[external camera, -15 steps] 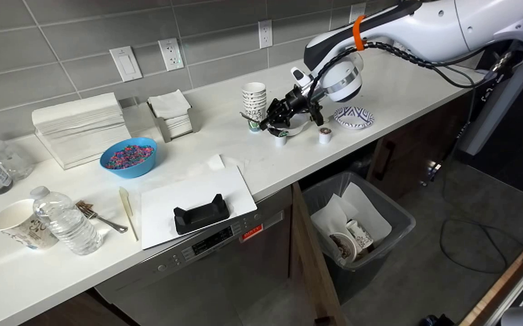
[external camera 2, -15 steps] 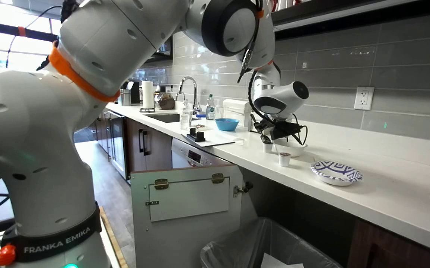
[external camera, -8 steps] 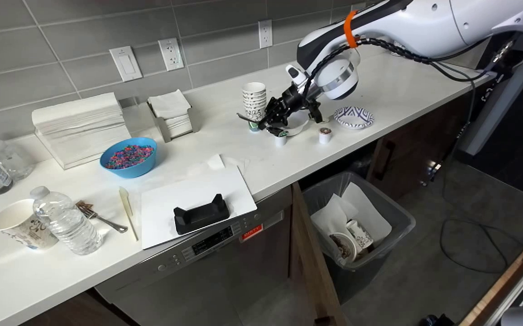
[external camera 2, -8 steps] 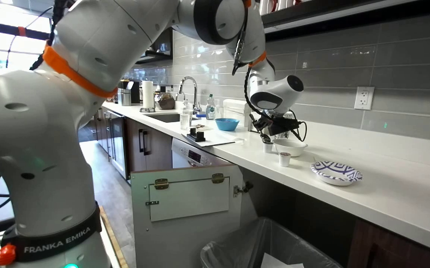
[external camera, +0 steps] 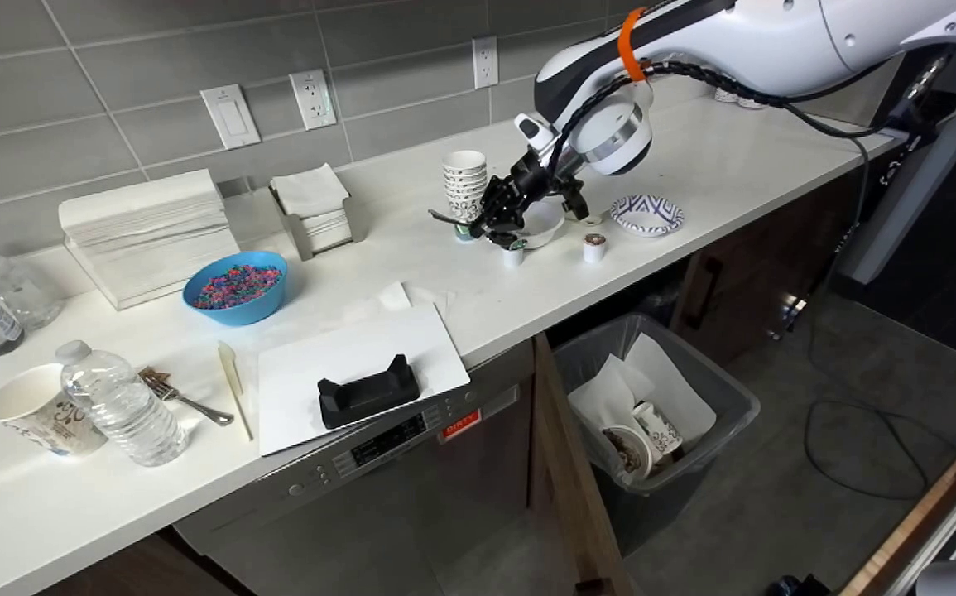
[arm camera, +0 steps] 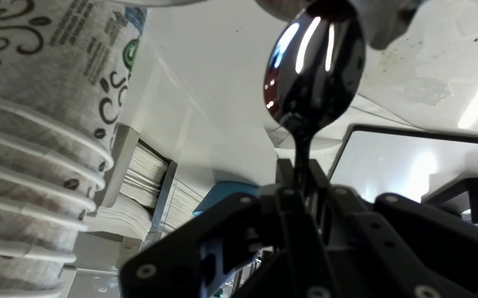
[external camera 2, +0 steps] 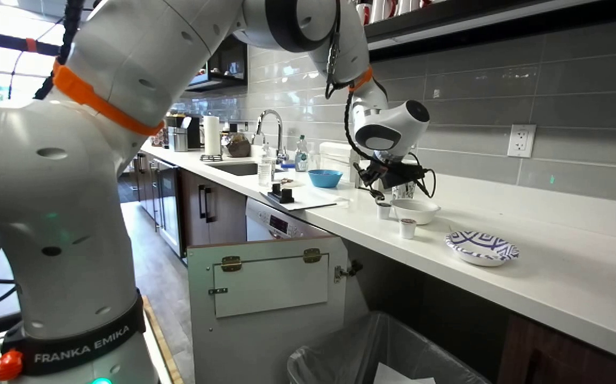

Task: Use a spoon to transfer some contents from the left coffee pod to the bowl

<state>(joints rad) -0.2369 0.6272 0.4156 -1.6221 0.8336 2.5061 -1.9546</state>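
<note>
My gripper (arm camera: 303, 176) is shut on the spoon (arm camera: 315, 72), whose shiny dark scoop points away from the fingers in the wrist view. The spoon's handle (external camera: 447, 218) sticks out behind the gripper (external camera: 490, 225) in an exterior view. Right at the mouth of the left coffee pod (external camera 2: 383, 212) is the scoop; whether it dips inside or carries anything I cannot tell. Beside that white pod stands the white bowl (external camera 2: 420, 213), partly hidden behind the gripper in an exterior view. A second pod (external camera: 593, 249) with brown contents stands on the counter.
A stack of paper cups (arm camera: 36, 124) rises close beside the gripper. Also on the counter are a blue-patterned bowl (external camera 2: 482, 252), a blue bowl (external camera: 237, 300) and a black stand (external camera: 368, 392). Below the counter edge, a cabinet door stands open by a bin (external camera: 734, 406).
The arm has shifted left in both exterior views, with the handle end swinging slightly left and lower in one of them. The scoop stays near the left pod's top; more of the bowl shows.
</note>
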